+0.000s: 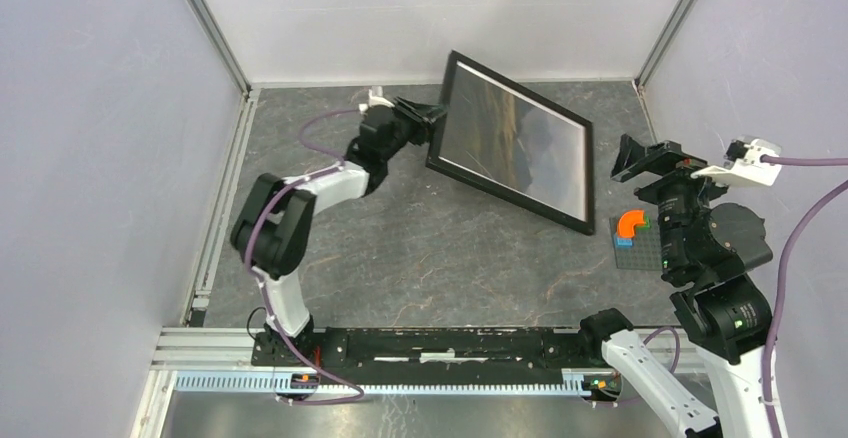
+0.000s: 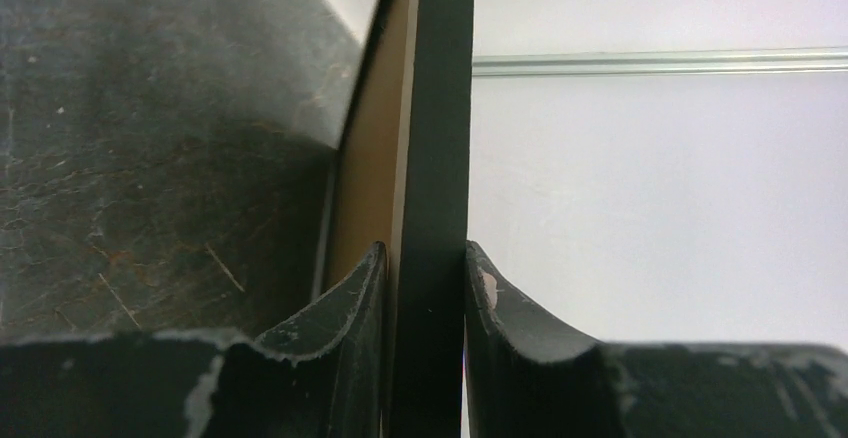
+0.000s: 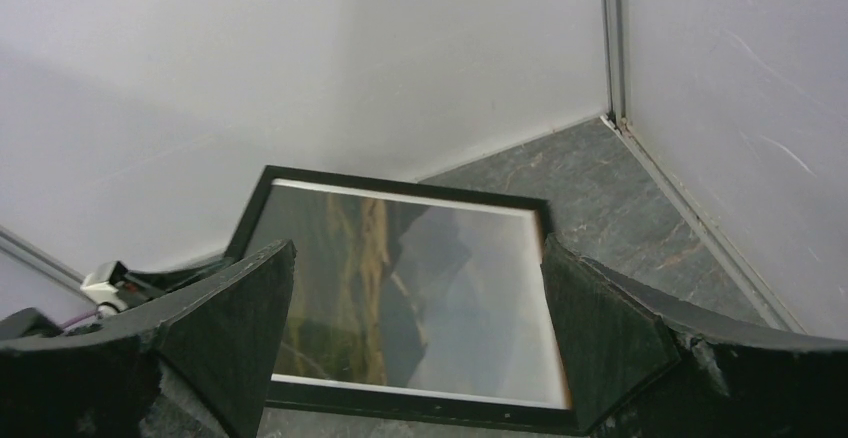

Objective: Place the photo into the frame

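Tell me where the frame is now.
Top view: the frame is tilted up at the far centre of the table, its left edge pinched by the left gripper.

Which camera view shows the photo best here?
Right wrist: the photo faces that camera, hills, sky and white border visible inside the frame. Top external shows it smaller and slanted. Left wrist shows only the frame's edge clamped in the left gripper, no print.

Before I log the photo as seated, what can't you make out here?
Back of the frame: faces away in top and right wrist views; left wrist sees it edge-on.
Photo fit at the rails: too small, glare, top view.
Frame's lower corners: right wrist, behind the right gripper.
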Robot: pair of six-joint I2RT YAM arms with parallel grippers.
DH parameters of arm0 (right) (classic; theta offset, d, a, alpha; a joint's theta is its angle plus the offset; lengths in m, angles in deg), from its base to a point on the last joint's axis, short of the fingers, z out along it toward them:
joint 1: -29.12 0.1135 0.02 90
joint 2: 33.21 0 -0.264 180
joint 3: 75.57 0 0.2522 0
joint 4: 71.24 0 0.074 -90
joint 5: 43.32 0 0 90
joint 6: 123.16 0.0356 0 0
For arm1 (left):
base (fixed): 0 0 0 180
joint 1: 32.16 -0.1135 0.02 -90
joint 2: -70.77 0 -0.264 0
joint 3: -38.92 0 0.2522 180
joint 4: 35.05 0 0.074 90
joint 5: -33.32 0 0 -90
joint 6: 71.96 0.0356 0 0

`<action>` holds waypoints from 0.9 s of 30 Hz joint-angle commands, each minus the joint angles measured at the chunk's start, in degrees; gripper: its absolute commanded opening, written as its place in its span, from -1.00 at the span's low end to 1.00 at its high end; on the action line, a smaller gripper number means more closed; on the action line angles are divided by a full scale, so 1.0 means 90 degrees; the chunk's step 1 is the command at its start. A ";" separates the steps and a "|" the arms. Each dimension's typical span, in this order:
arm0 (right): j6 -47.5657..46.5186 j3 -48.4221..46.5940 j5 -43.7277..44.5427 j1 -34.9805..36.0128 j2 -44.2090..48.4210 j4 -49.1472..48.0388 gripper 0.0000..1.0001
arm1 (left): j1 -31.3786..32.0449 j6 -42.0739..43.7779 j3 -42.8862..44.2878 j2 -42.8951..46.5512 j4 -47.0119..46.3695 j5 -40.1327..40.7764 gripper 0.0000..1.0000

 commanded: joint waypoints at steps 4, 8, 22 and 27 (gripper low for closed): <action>-0.0023 -0.0063 -0.0059 -0.0005 0.0048 0.0310 0.96 | 0.0619 -0.0520 0.0631 -0.1489 -0.1751 0.1027 -0.95; -0.0045 -0.0009 0.0005 -0.0007 0.0129 0.0328 0.96 | 0.0805 -0.0435 0.0994 -0.2021 -0.1676 0.1181 -0.95; 0.0014 0.0218 -0.0029 -0.0005 0.0191 0.0439 0.96 | 0.0837 0.0744 0.2322 -0.3481 -0.1541 0.1017 -0.74; 0.0053 0.0232 -0.0042 -0.0007 0.0230 0.0514 0.96 | 0.0704 0.1086 0.2397 -0.3512 -0.1158 0.0801 -0.26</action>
